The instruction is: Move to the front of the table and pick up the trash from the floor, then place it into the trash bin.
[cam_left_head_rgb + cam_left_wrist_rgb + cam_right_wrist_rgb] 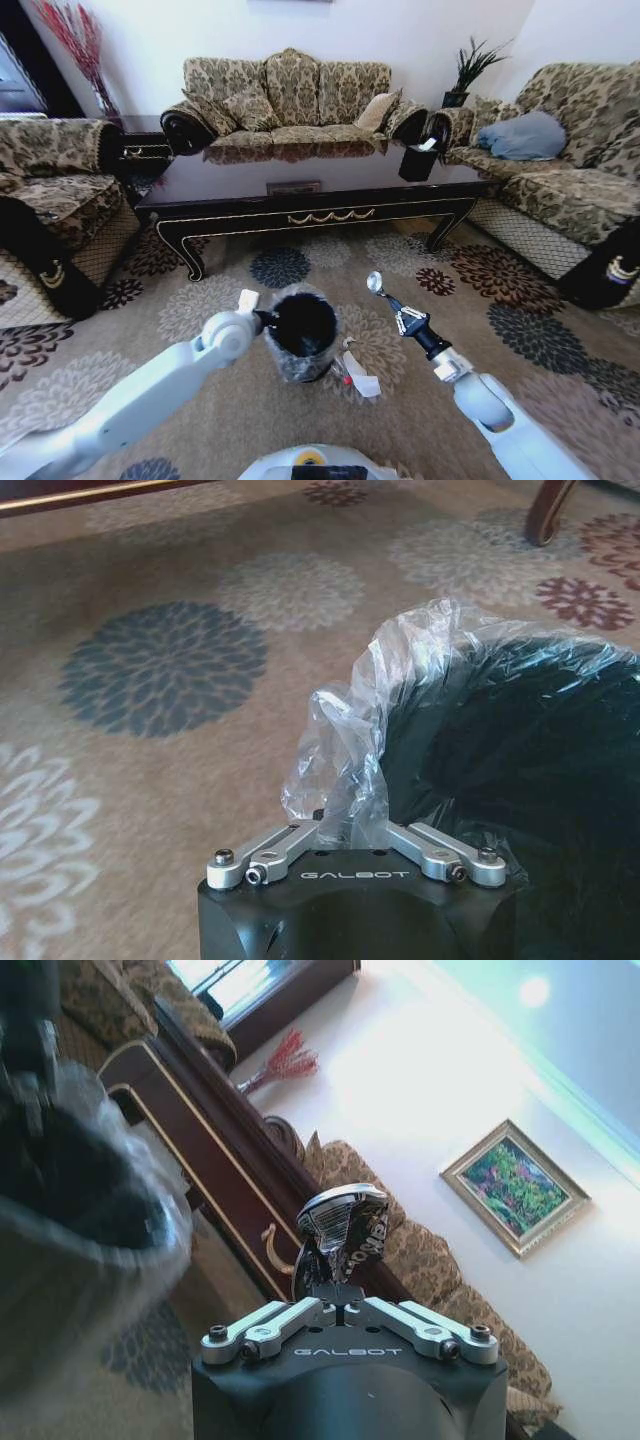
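A: Head view first. Where does the trash bin (302, 335) stand?
B: Upright on the floor (200, 400), mouth up, well in front of the desk (300, 190), whose long side runs across the view. It is round and black, with a crinkly clear bag over the rim. The left gripper (266, 318) is at the bin's left rim, jaws clenched on the bag's edge.
A: And the trash?
B: The right gripper (384, 294), raised to the right of the bin, holds a crushed silver can (374, 282), which sticks up and away from the arm toward the desk. A crumpled white paper (362, 382) and a small red piece (346, 380) lie on the floor just right of the bin's base.
A: Room to move?
B: Open carpet lies between bin and desk; sofas close both sides.
A: Left wrist view?
B: The left gripper (350, 825) pinches a fold of the plastic bag (400, 700), and the bin's dark interior (520, 780) sits just beyond it. Patterned carpet stretches away to a desk leg (548, 510).
A: Right wrist view?
B: The right gripper (345, 1295) is clamped on the can (345, 1225), flattened, silver with dark print, its long axis in line with the jaws. The bin (80, 1220) is close alongside, the desk's edge behind it.
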Controlling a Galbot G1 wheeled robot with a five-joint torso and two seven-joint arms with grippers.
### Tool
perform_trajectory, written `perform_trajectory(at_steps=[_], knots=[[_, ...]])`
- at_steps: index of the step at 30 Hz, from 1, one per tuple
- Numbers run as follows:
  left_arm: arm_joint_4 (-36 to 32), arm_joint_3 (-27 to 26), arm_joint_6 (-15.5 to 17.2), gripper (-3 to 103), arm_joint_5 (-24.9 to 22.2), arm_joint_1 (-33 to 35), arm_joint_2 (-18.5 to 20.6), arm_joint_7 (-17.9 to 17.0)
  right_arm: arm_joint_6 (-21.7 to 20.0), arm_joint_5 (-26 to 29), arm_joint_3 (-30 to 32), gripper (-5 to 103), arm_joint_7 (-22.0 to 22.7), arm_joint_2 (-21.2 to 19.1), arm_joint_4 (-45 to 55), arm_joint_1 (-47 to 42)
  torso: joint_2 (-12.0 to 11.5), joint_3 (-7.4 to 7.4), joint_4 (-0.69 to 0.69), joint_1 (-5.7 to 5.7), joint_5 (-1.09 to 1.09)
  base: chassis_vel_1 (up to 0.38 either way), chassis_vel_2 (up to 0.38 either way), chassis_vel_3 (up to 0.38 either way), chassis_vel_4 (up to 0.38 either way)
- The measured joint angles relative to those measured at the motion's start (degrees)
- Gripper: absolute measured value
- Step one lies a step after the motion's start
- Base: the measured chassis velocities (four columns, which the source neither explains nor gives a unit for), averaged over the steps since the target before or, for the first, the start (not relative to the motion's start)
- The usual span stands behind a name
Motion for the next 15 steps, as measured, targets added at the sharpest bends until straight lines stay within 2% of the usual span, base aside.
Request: perform_trajectory(at_steps=[9, 15], knots=[[4.29, 4.68, -0.02, 3, -1.41, -5.77, -5.60, -1.38, 0.98, 0.67, 0.20, 0, -1.34, 0.18, 5.16, -5.11, 0.00, 0.00, 0.01, 0.00, 0.01, 0.000, 0.000, 0.000, 0.000], [6.20, 6.32, -0.02, 3, -1.51, -7.54, -9.04, -1.98, -0.73, 2.30, -0.97, 0, -1.36, 1.94, 10.03, -10.77, 0.00, 0.00, 0.01, 0.00, -0.01, 0.000, 0.000, 0.000, 0.000]])
